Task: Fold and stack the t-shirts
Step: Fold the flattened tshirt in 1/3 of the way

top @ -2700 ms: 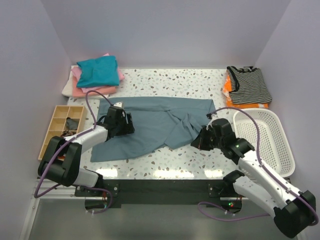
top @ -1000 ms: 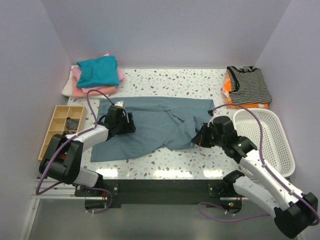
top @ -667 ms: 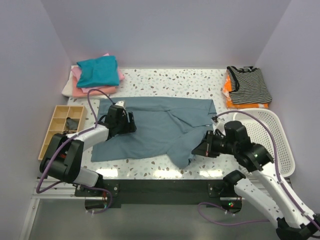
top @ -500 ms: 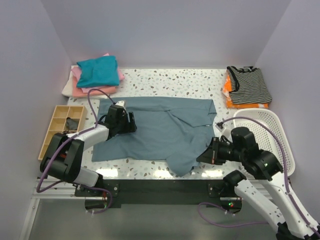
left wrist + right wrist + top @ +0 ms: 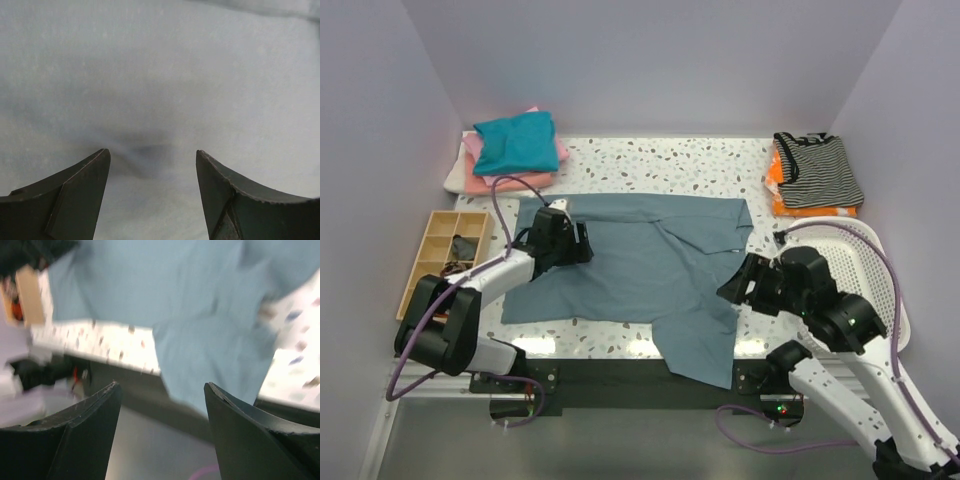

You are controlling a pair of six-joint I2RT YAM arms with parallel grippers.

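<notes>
Blue shirt (image 5: 640, 265) lies spread flat mid-table (image 5: 660, 160); speckled white top, lilac walls. One flap hangs over the near edge. Folded stack (image 5: 510, 150) sits at the far left corner. Left gripper (image 5: 152, 155): jaws apart over the cloth, and only the wrist view shows a small pucker between them. Right gripper (image 5: 160, 385): parted, empty, view blurred.
</notes>
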